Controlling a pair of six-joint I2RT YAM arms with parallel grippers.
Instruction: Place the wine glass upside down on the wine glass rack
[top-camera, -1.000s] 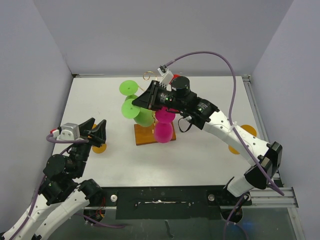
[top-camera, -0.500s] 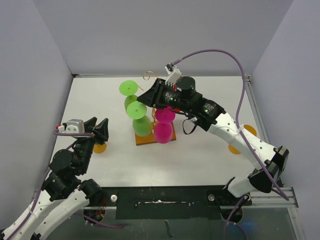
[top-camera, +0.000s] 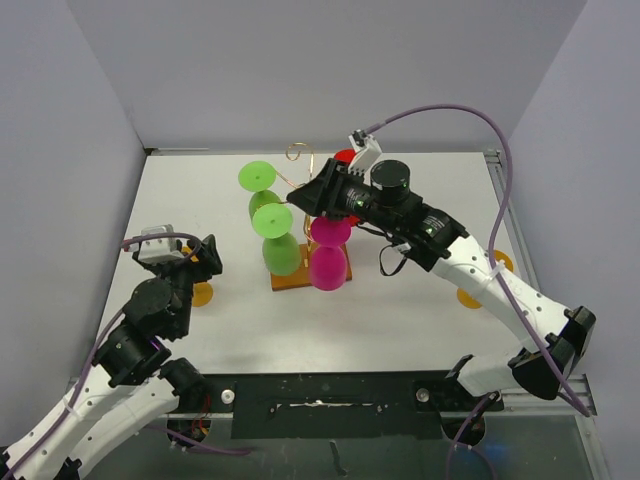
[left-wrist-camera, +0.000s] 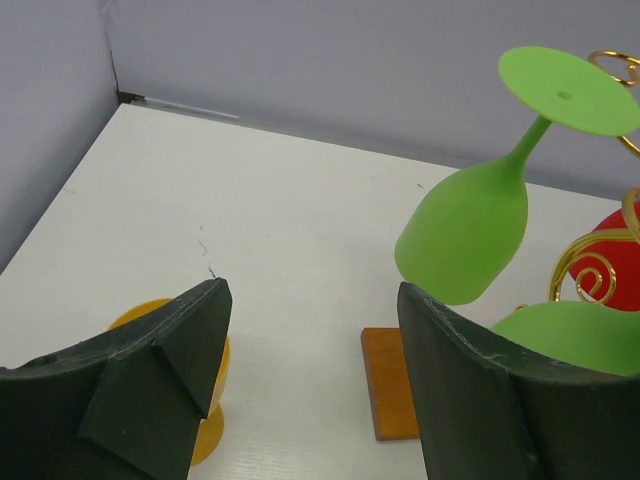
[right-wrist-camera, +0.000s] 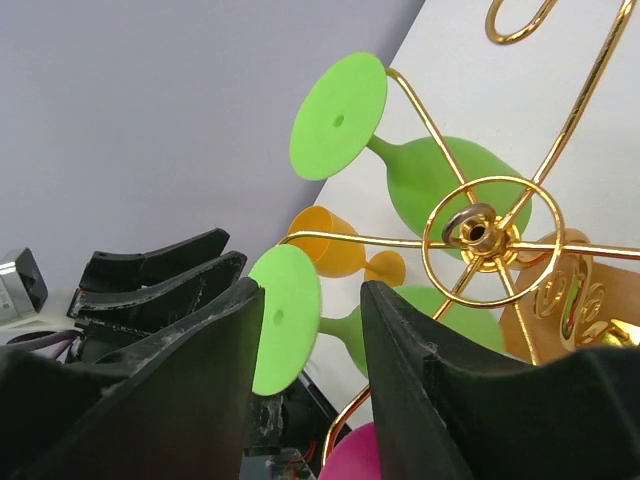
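Orange plastic shows at the lower left of the left wrist view: an orange glass on the bench, just below the left gripper, which gapes wide and holds nothing.

Toward the centre of the top view stands the wine glass rack. The green wine glass hangs from its left side, foot up and bowl down, beside a pink glass.

Just right of that green foot is the right gripper. In its wrist view the jaws stand a little apart, with the foot disc showing beyond the gap. Nothing looks clamped, though I cannot tell whether a finger brushes the rim.

My reading is that the hang is made and letting go is the step in hand. To do it well:
- Keep the jaws parted.
- Back the gripper out toward the right of the frame, along the wire arm's line.
- Stay level, so neither finger hooks the foot or nudges the rack.

Farther back, toward the upper part of the top view, a second green glass hangs tilted and a red one peeps behind the scrolls. Both would swing if the rack is jarred.
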